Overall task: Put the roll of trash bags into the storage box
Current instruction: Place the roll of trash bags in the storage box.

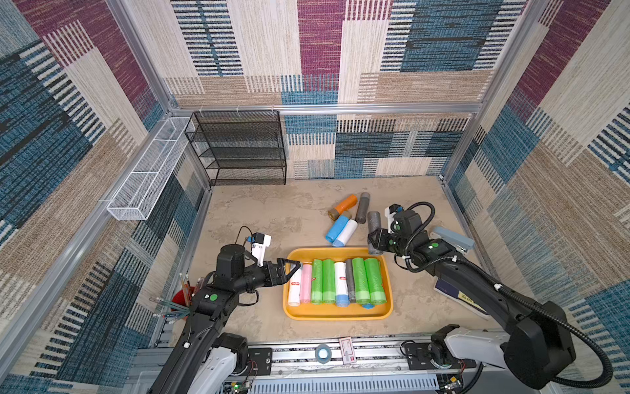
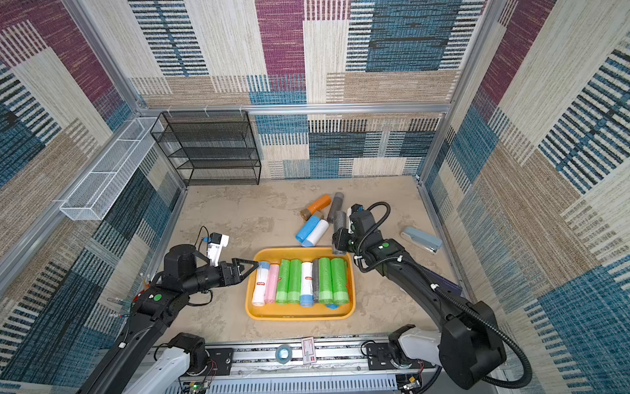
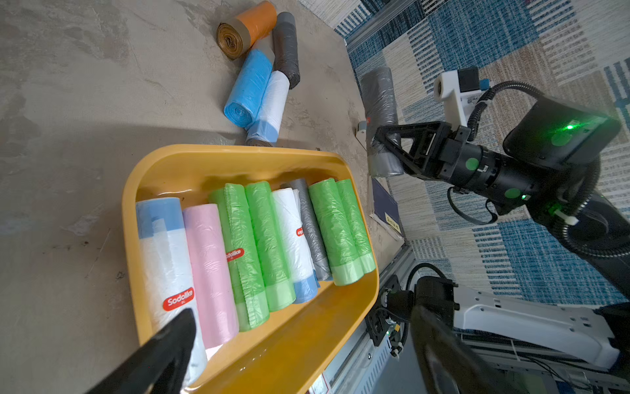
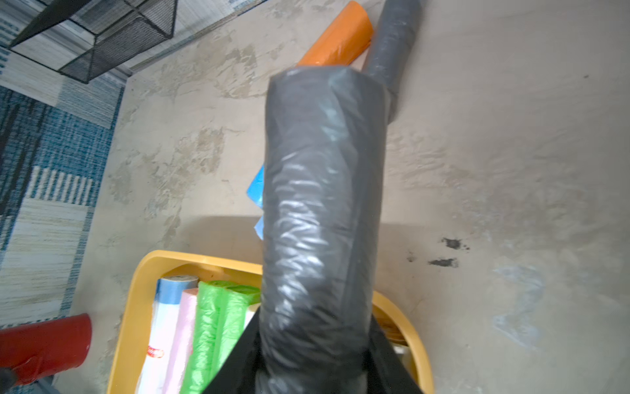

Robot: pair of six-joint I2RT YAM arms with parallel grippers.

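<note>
Thirteen rolls (image 1: 361, 279), one storage box (image 1: 337, 315)

Grey roll of trash bags (image 1: 374, 221) — in the right tool (image 1: 373, 240) — over the yellow storage box (image 1: 337, 316), far right corner.

- Black mesh shelf rack (image 1: 238, 150): four tiers, set at the far left corner of the tabletop (image 1: 259, 218), against the back wall.
- White wire-mesh basket (image 1: 150, 170): long, narrow, divided into compartments; mounted along the left wall, just beside the rack.
- Grey-blue stapler (image 1: 453, 238): laid flat near the right edge.
- Dark blue book (image 3: 384, 204): laid flat at the right edge, nearer the front than the stapler; partly covered.
- Red holder (image 1: 180, 300): placed at the near left; pencils (image 1: 185, 286) are stood in it.
- Tape roll (image 1: 323, 353) and white card (image 1: 347, 349): laid side by side on the front rail.
</note>
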